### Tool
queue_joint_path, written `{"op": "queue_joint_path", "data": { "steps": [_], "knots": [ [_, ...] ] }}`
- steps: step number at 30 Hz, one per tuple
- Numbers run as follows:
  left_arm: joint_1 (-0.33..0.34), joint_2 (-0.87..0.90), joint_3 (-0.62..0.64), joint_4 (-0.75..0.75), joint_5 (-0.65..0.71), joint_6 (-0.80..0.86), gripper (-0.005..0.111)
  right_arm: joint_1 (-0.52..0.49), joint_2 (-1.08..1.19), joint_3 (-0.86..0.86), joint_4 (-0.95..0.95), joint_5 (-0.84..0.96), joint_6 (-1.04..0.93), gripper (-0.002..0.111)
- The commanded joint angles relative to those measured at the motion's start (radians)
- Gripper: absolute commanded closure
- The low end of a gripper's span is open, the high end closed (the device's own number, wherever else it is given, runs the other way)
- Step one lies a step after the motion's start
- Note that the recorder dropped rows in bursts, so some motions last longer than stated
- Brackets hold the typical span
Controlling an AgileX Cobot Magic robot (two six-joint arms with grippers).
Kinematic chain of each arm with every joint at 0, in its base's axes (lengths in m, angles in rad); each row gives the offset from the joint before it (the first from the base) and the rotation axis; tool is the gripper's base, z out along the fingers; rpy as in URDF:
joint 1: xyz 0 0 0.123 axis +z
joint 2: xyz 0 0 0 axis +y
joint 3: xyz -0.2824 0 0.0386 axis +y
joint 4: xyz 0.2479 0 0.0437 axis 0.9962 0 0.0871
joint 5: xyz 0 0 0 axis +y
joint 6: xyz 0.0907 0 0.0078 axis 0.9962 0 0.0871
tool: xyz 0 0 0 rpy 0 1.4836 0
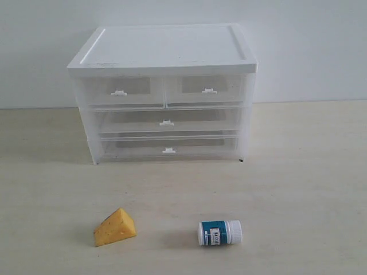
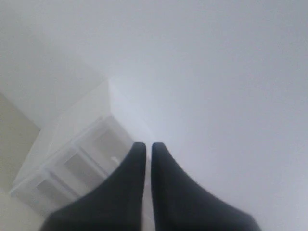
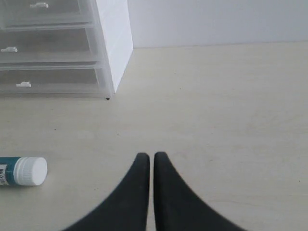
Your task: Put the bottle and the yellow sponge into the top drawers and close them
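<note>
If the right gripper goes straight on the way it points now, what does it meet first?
Probably bare table, then the wall; depth is unclear. The right gripper points past the cabinet and the bottle.

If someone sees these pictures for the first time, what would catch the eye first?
The white drawer cabinet, fully closed, stands at the back of the table. Before it lie the yellow sponge, left, and the bottle on its side, right. The left pincer and right pincer are shut, empty.
</note>
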Motion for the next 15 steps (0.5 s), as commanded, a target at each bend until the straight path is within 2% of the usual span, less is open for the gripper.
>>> {"op": "queue_joint_path", "data": {
  "steps": [1,2,3,7,8,9,10,11,12,13,14,15],
  "knots": [
    [-0.001,0.240,-0.214,0.008,0.088,0.104,0.103,0.003,-0.005,0.000,-0.016,-0.108,-0.133,0.108],
    [-0.001,0.284,-0.244,0.008,0.117,0.139,0.103,0.003,-0.005,0.000,0.012,-0.142,-0.119,0.108],
    [-0.001,0.392,-0.312,-0.011,0.183,0.231,0.103,0.003,-0.005,0.000,0.139,-0.211,-0.034,0.108],
    [-0.001,0.574,-0.395,-0.075,0.261,0.420,0.103,0.003,-0.005,0.000,0.275,-0.284,0.110,0.108],
    [-0.001,0.665,-0.415,-0.116,0.284,0.508,0.103,0.003,-0.005,0.000,0.305,-0.308,0.211,0.108],
    [-0.001,0.760,-0.430,-0.166,0.299,0.618,0.103,0.003,-0.005,0.000,0.407,-0.301,0.446,0.108],
    [-0.001,0.807,-0.434,-0.190,0.305,0.669,0.103,0.003,-0.005,0.000,0.438,-0.288,0.536,0.108],
    [-0.001,0.896,-0.438,-0.261,0.315,0.783,0.103,0.003,-0.005,0.000,0.443,-0.282,0.683,0.108],
    [-0.001,0.928,-0.438,-0.309,0.319,0.835,0.103,0.003,-0.005,0.000,0.443,-0.308,0.707,0.108],
    [-0.001,1.002,-0.444,-0.439,0.336,0.944,0.103,0.003,-0.005,0.000,0.443,-0.329,0.699,0.108],
    [-0.001,1.031,-0.449,-0.499,0.336,0.999,0.103,0.003,-0.005,0.000,0.441,-0.336,0.691,0.108],
    [-0.001,1.103,-0.466,-0.651,0.342,1.169,0.103,0.003,-0.005,0.000,0.416,-0.345,0.598,0.108]
  ]
}}
